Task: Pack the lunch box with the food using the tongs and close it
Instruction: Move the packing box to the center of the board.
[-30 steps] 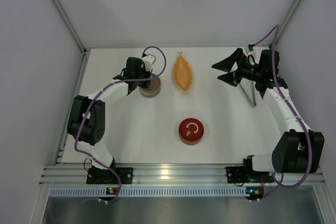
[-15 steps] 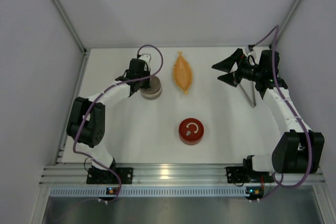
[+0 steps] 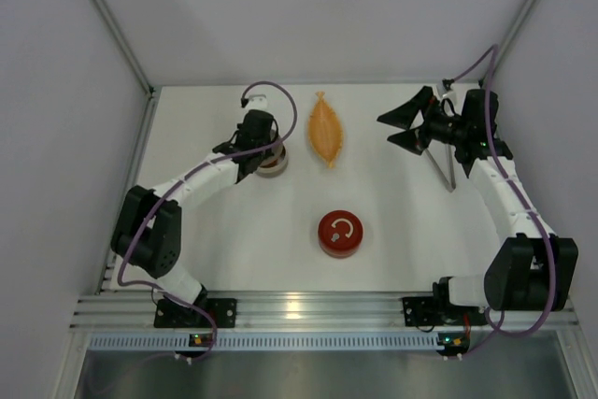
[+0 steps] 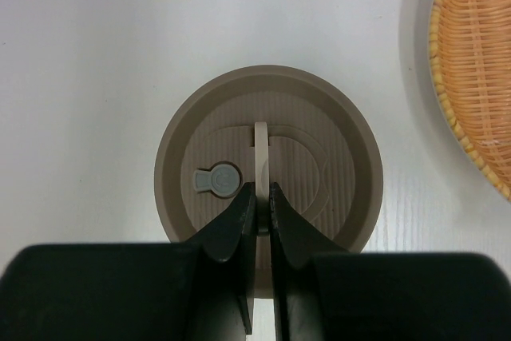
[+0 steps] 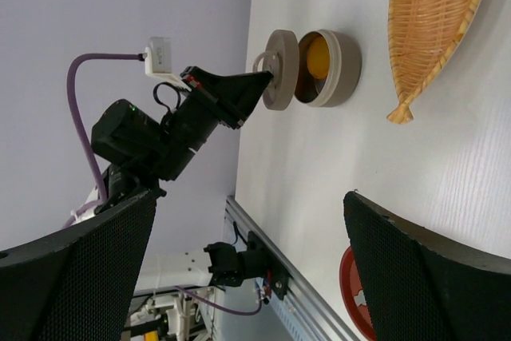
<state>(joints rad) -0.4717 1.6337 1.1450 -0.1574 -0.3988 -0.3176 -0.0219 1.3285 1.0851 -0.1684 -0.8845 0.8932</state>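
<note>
My left gripper (image 4: pixel 261 193) is shut on the upright ring handle of a beige round lid (image 4: pixel 319 117). In the right wrist view the lid (image 5: pixel 279 69) hangs just above the open beige lunch box (image 5: pixel 339 77). An orange-yellow piece of food (image 5: pixel 318 56) lies inside the box. From above, the left gripper (image 3: pixel 264 149) covers most of the box (image 3: pixel 277 167). The right gripper (image 3: pixel 394 130) is open, raised at the back right, with nothing between its fingers (image 5: pixel 431 269). The silver tongs (image 3: pixel 447 173) lie on the table under the right arm.
An orange woven leaf-shaped dish (image 3: pixel 325 128) lies just right of the beige box. A red round container with a white mark (image 3: pixel 339 233) stands in the middle near the front. White walls enclose the table on three sides.
The left arm has lifted the beige lid off the box. The right arm has not moved.
</note>
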